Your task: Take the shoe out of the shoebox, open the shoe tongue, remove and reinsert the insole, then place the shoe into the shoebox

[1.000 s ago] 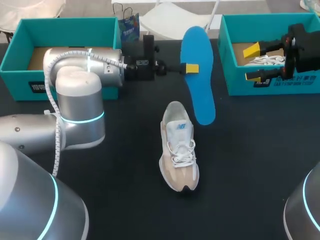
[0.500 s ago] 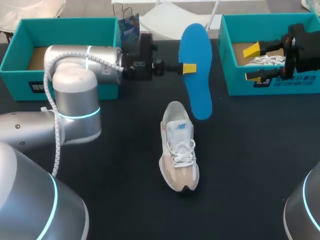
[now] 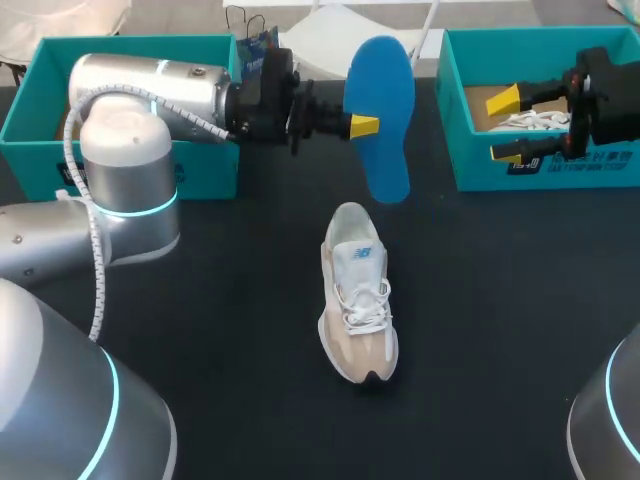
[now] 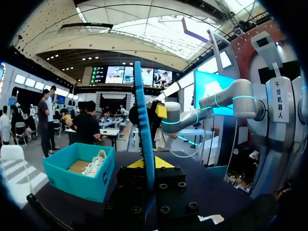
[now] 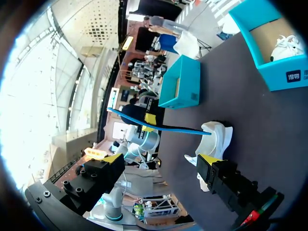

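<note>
dark table (image 3: 500, 330) carries the shoe (image 3: 358, 305), upright and outside both boxes, toe toward the robot. left gripper (image 3: 362, 126) is clamped on the blue insole (image 3: 385, 170), gripping one long edge. compared with a second ago, the wrist is rolled over and the insole hangs farther beyond the shoe's heel, clear of it. judgement: removal is complete; reinsertion comes next. right gripper (image 3: 505, 126) is unchanged: wide open, empty, well to the shoe's right, over the shoebox (image 3: 540, 172).
</note>
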Motion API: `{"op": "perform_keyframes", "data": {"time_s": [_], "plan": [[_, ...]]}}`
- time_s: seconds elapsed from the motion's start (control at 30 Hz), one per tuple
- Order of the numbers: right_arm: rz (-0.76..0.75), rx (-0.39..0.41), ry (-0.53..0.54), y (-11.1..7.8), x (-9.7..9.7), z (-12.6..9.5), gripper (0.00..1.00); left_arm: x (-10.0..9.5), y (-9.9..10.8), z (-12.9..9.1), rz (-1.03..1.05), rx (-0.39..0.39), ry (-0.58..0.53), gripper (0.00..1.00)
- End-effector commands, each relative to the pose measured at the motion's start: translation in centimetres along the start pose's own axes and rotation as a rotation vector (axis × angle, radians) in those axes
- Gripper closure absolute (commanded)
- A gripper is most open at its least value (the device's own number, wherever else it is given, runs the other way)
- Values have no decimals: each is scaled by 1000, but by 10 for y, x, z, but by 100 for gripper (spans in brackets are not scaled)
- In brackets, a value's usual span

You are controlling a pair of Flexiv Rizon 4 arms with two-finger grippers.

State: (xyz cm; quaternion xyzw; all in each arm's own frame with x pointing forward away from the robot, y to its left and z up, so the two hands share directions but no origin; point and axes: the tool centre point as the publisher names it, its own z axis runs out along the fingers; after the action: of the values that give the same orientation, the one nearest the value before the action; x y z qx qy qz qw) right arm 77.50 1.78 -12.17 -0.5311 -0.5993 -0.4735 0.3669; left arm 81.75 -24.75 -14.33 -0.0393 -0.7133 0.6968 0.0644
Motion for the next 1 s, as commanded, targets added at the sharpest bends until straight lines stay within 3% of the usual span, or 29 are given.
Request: {"op": "perform_keyframes", "data": {"time_s": [0.03, 0.07, 0.1, 0.27, 0.3, 0.37, 0.67, 1.0], "plan": [[0, 1, 0, 1, 0, 1, 0, 9, 3, -4, 744, 37, -172, 100], [0, 1, 0, 1, 0, 1, 0, 6, 3, -7, 928, 61, -200, 100], [0, 1, 0, 1, 0, 1, 0, 5, 3, -7, 979, 60, -217, 100], [0, 1, 0, 1, 0, 1, 0, 3, 2, -8, 1039, 68, -218, 100], [0, 1, 0, 1, 0, 1, 0, -4, 1, -11, 1240, 55, -220, 100], [0, 1, 0, 1, 0, 1, 0, -11, 0, -13, 1359, 53, -207, 100], [0, 1, 0, 1, 0, 1, 0, -18, -2, -18, 1447, 5, -174, 100], [0, 1, 0, 1, 0, 1, 0, -18, -2, -18, 1447, 5, -174, 100]]}}
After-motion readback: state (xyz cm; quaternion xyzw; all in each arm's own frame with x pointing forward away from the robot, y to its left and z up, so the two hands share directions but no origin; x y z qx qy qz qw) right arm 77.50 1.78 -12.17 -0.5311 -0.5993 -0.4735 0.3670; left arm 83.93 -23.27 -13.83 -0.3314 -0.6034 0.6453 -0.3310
